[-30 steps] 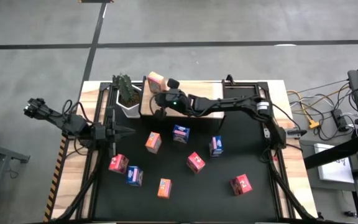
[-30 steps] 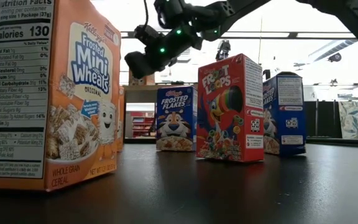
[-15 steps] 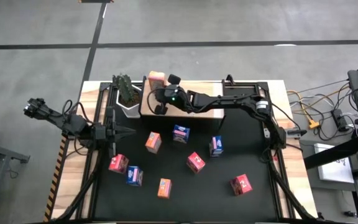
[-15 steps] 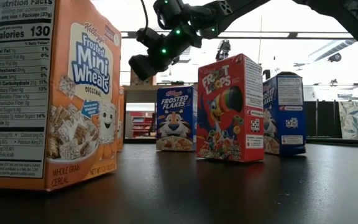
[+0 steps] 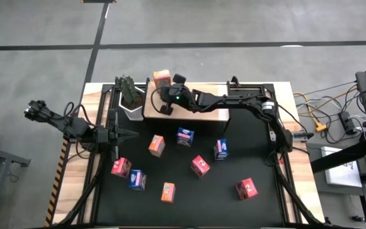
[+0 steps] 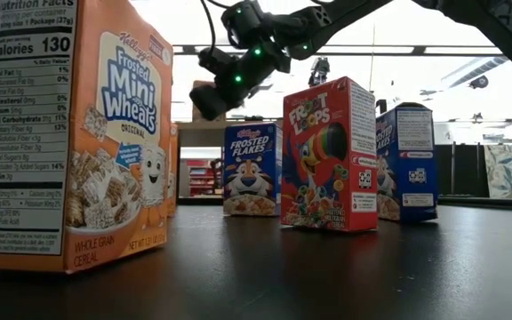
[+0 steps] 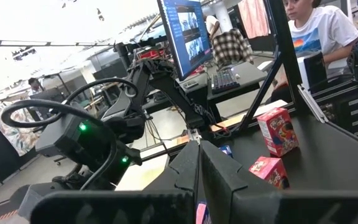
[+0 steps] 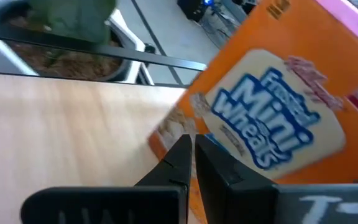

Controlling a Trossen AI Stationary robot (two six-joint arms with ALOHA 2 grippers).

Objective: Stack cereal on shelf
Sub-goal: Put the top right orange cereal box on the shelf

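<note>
One orange cereal box (image 5: 162,77) stands on the far left corner of the wooden shelf (image 5: 199,116); it fills the right wrist view (image 8: 272,118). My right gripper (image 5: 162,91) is shut and reaches over the shelf (image 8: 61,118) up to that box. It also shows in the low view (image 6: 208,100). Several other boxes stand on the black mat, among them an orange one (image 5: 156,145), a blue one (image 5: 185,136) and a pink-red one (image 5: 200,165). My left gripper (image 5: 132,135) is shut and empty at the mat's left edge. My right gripper's shut fingertips (image 8: 180,144) lie against the orange box's printed front face near its lower corner (image 8: 174,127). The fingers come about level, slanting from the table's near right. The box stands on the shelf board.
A green plant in a white pot (image 5: 131,95) stands just left of the shelf. In the low view an orange box (image 6: 74,133), a blue one (image 6: 250,169) and a red one (image 6: 330,153) stand on the mat. People sit beyond the table (image 7: 309,25).
My right gripper has gone toward the table's far edge, up against the orange box on the shelf, its fingers shut throughout. The box has slid a little toward the shelf's far edge and stays upright.
</note>
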